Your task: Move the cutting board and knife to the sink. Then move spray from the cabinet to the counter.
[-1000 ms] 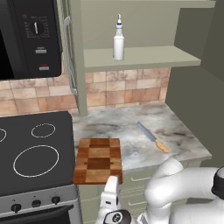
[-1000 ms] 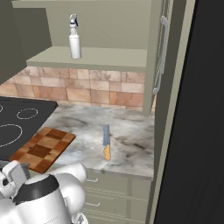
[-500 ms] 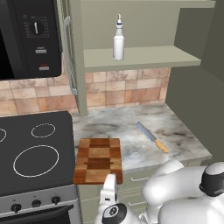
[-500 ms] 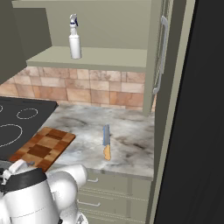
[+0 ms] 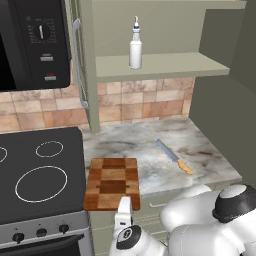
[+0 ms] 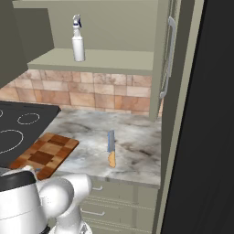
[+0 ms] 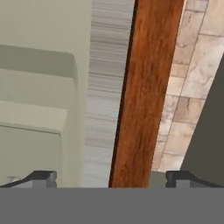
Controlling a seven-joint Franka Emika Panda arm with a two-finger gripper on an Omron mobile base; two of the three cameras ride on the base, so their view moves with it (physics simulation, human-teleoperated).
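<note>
At counter front edge: cutting board flat, knife apart to its right. Gripper fingers spread wide, empty, facing board's edge.

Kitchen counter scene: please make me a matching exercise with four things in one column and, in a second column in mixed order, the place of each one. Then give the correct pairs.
Things:
1. cutting board
2. knife
3. spray
4. gripper

Places:
A. standing upright on the open cabinet shelf
B. lying flat on the counter, to the right of the board
C. lying at the counter's front edge, next to the stovetop
D. low in front of the counter, jaws open, holding nothing

Pairs: 1-C, 2-B, 3-A, 4-D
</note>
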